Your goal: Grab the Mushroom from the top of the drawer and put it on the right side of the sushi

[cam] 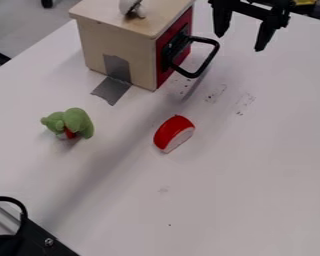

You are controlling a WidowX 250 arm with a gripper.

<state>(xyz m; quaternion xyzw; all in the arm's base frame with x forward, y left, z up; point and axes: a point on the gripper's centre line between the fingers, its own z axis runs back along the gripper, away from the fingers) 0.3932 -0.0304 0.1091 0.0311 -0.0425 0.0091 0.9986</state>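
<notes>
Claw: my claw [239,43] hangs at the upper right, past the handle side of the drawer unit, its two fingers spread well apart with nothing between them. Held open like this, I judge it ready to straddle something small.
Mushroom: the pale toy mushroom [130,6] sits on top of the wooden drawer unit [119,32], near the back of what I see of the top. Raised like that, it calls for a grasp from above.
Handle: the black loop handle [206,62] juts from the red drawer front [171,40] on my claw's side, placed for pulling. I would travel high, since a low path could snag it.
Tape: a grey strip [112,90] runs from the unit's side onto the white table [256,175], probably to keep the unit from sliding if I bump it.
Sushi: the red-and-white toy sushi [173,134] lies on the table in front of the unit. It is my landmark; the mushroom should go just beside it, toward the view's right.
Plush: the green plush toy [74,122] rests well left of the sushi, outside my likely route.
Next: move over the mushroom, lower, then close gently; its rounded shape might roll.
</notes>
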